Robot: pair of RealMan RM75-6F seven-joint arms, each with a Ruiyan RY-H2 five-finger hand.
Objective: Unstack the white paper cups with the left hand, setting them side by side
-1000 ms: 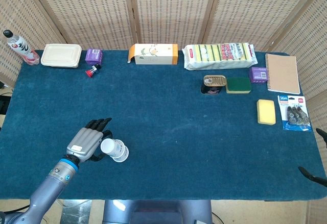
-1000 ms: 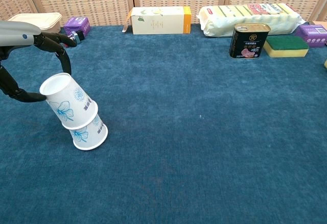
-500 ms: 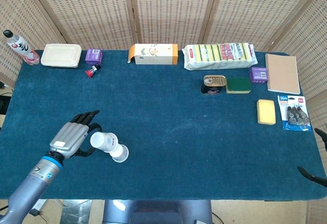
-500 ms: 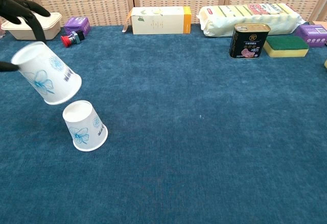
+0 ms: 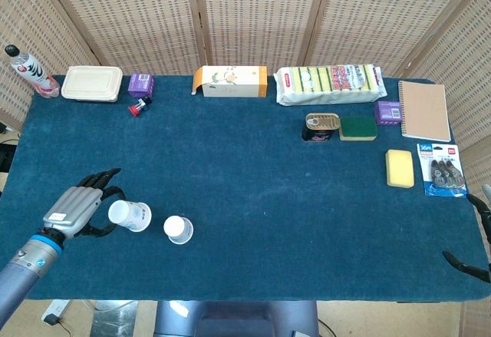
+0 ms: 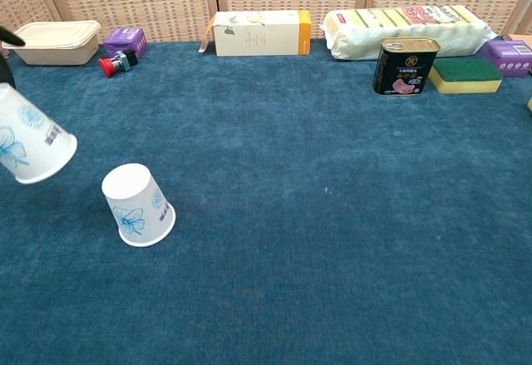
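Observation:
One white paper cup with a blue flower print [image 5: 179, 229] [image 6: 137, 205] stands mouth-down on the blue table cloth near the front left. My left hand [image 5: 75, 213] grips a second, matching cup [image 5: 129, 216] [image 6: 28, 146] and holds it tilted, just left of the standing one and apart from it. In the chest view only a dark fingertip [image 6: 7, 35] shows at the left edge. Of my right hand [image 5: 474, 254] only dark fingers show at the lower right edge of the head view, with nothing seen in them.
Along the back stand a bottle [image 5: 29, 71], a lidded food box [image 5: 92, 84], a purple box [image 5: 140, 84], a small red item [image 5: 138, 107], an orange-and-white carton [image 5: 230, 80] and a sponge pack [image 5: 330, 84]. A tin [image 5: 321, 126], sponges [image 5: 357, 127], a notebook [image 5: 423, 110] lie right.
My left hand pulled the upper cup off the stack and carried it left. The lower cup stays standing on the cloth.

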